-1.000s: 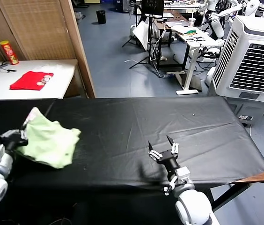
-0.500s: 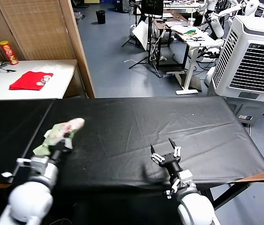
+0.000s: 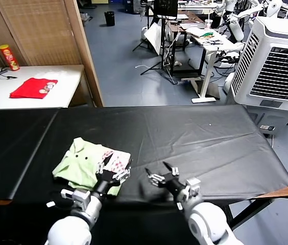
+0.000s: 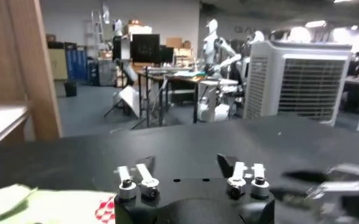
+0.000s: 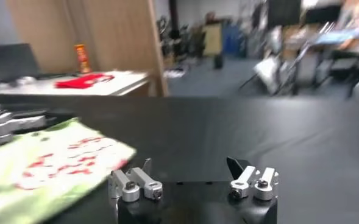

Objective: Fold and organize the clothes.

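Two grippers, ours: left gripper [image 3: 114,168] spread apart over the green T-shirt [image 3: 85,164] on the black table [image 3: 200,138]; right gripper [image 3: 160,173] also apart, holding nothing.

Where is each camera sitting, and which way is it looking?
Head view: from the robot's head, looking forward and down at the black table; shows the green T-shirt, the left gripper open at its near edge, and the right gripper open beside it.
Left wrist view: on the left arm, facing across the table toward the white air cooler; its own gripper shows.
Right wrist view: on the right arm, facing the T-shirt; its own gripper shows.
Shared: both wrist views see the T-shirt.
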